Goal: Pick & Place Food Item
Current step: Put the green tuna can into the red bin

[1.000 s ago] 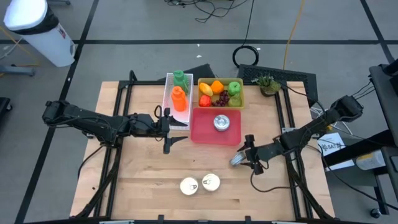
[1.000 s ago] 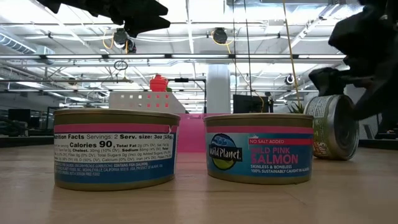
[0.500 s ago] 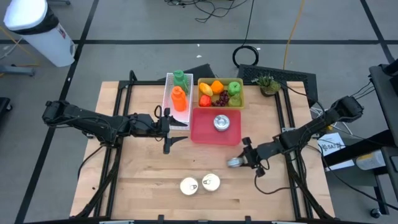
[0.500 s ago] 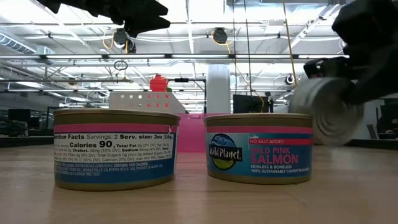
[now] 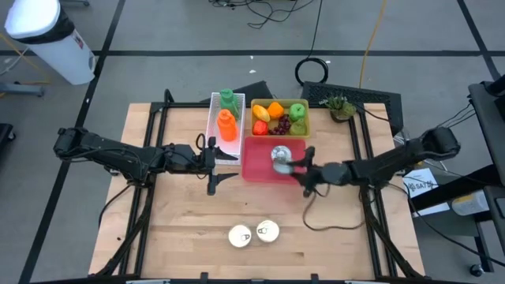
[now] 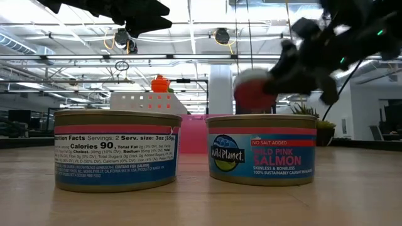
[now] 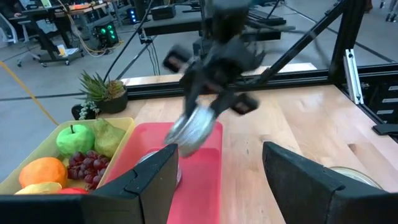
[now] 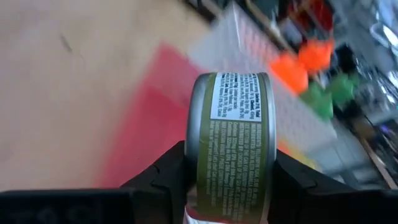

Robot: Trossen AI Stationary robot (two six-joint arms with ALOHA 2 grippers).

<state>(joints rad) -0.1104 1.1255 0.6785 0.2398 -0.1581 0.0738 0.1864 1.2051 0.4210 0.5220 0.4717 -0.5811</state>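
A green-labelled food can (image 8: pixel 231 137) is held by my right gripper (image 5: pixel 298 167), which is shut on it above the right part of the red tray (image 5: pixel 256 167). In the left wrist view the same can (image 7: pixel 189 127) hangs in the air over the tray (image 7: pixel 202 186). A second can (image 5: pixel 278 154) stands on its flat bottom in the tray. Two more cans (image 5: pixel 240 235) (image 5: pixel 268 230) stand near the table's near edge. My left gripper (image 5: pixel 215 163) waits open, left of the tray. My right gripper pinches the can between its two fingers (image 8: pixel 168 177), one on each flat end, so the label band (image 8: pixel 233 106) faces the wrist camera. The fingers come level from the table's right side. The can is lifted clear, lying on its side above the tray.
A yellow-green bin of fruit (image 5: pixel 279 118) and a white tray with an orange and a green bottle (image 5: pixel 226 118) sit behind the red tray. A small potted plant (image 5: pixel 339 106) stands at the far right corner. Bare wood lies between the tray and the near cans.
My right gripper has shut on the can and lifted it off the table right of the tray's near corner. It has carried the can up and toward the far left, to above the tray's right part. The can was lying on its side on the wood before.
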